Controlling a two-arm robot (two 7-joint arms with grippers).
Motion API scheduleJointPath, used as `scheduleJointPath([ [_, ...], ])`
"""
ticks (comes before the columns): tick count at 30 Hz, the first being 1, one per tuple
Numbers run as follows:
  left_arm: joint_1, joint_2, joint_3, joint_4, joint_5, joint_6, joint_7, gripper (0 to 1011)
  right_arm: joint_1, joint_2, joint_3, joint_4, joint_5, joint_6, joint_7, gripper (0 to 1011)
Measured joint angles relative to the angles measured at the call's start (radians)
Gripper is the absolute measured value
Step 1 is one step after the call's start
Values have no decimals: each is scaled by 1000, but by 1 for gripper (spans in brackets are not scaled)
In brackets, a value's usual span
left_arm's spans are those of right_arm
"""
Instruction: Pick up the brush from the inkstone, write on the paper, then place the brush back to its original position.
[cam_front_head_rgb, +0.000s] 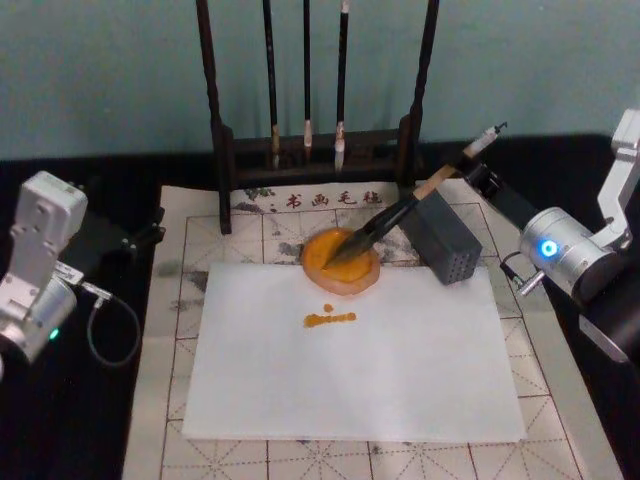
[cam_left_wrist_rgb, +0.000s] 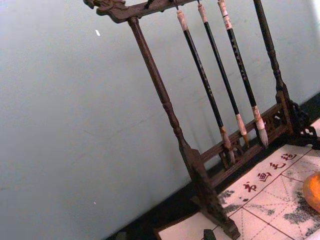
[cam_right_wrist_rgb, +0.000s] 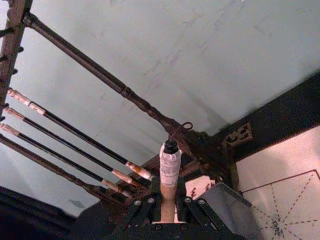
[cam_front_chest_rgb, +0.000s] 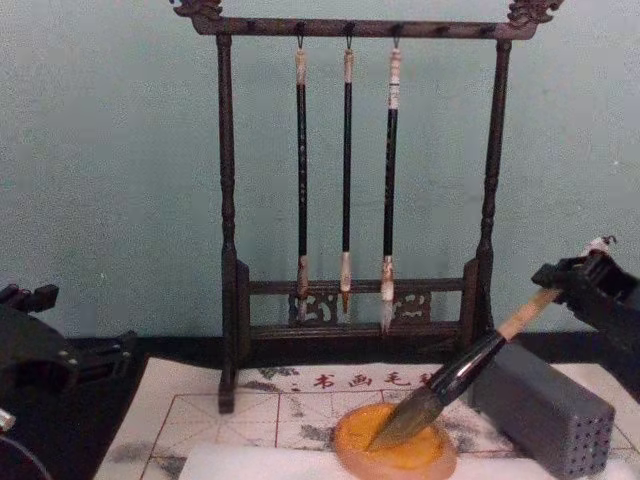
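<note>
Resting brush, head view: the brush (cam_front_head_rgb: 390, 218) lies slanted, with its bristle tuft in the inkstone (cam_front_head_rgb: 306, 258) and its handle leaning over the grey block (cam_front_head_rgb: 445, 240). The right gripper (cam_front_head_rgb: 476, 172) sits at the handle's upper end, near the white cap.
Paper, head view: the paper (cam_front_head_rgb: 350, 370) lies in front of the inkstone, its far edge meeting the dish. A short orange stroke (cam_front_head_rgb: 330, 319) marks it near that edge.
Left arm, head view: the left gripper (cam_front_head_rgb: 145, 235) is parked at the left edge of the mat (cam_front_head_rgb: 175, 300), well apart from the work. It is open.
Rack, left wrist view: three thin brushes (cam_left_wrist_rgb: 225, 85) hang from the rack (cam_left_wrist_rgb: 165, 105). A sliver of the inkstone (cam_left_wrist_rgb: 312, 192) shows beyond its foot.
Grip, right wrist view: the brush's (cam_right_wrist_rgb: 170, 162) tan handle and white cap rise from between the right gripper's (cam_right_wrist_rgb: 167, 212) jaws, which look clamped on the handle. The grey block (cam_right_wrist_rgb: 225, 205) is just beside.
Side look, chest view: the brush's (cam_front_chest_rgb: 460, 375) tuft sits in the inkstone (cam_front_chest_rgb: 345, 440), and the right gripper (cam_front_chest_rgb: 585, 280) holds the handle's high end above the grey block (cam_front_chest_rgb: 545, 410).
Step in hand: with a stroke on the paper and the tuft in the dish, this reads as the return step, though a re-dip for more writing cannot be ruled out.
Next move: if returning, it calls for parting the jaws without nudging the handle off the block, then drawing the arm straight away from the brush.
</note>
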Motion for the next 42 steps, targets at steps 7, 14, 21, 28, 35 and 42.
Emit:
scheduleJointPath([
  [7, 0, 0, 0, 0, 0, 0, 0, 1001, 3, 6, -14, 2, 13, -11, -9, 182],
  [14, 0, 0, 0, 0, 0, 0, 0, 1001, 6, 12, -25, 6, 28, -23, -16, 182],
  [21, 0, 0, 0, 0, 0, 0, 0, 1001, 7, 14, -29, 6, 30, -28, -19, 182],
  [28, 0, 0, 0, 0, 0, 0, 0, 1001, 7, 14, -27, 6, 30, -27, -18, 182],
  [35, 0, 0, 0, 0, 0, 0, 0, 1001, 7, 13, -27, 5, 29, -26, -17, 268],
  [42, 0, 0, 0, 0, 0, 0, 0, 1001, 7, 13, -26, 5, 29, -26, -17, 481],
])
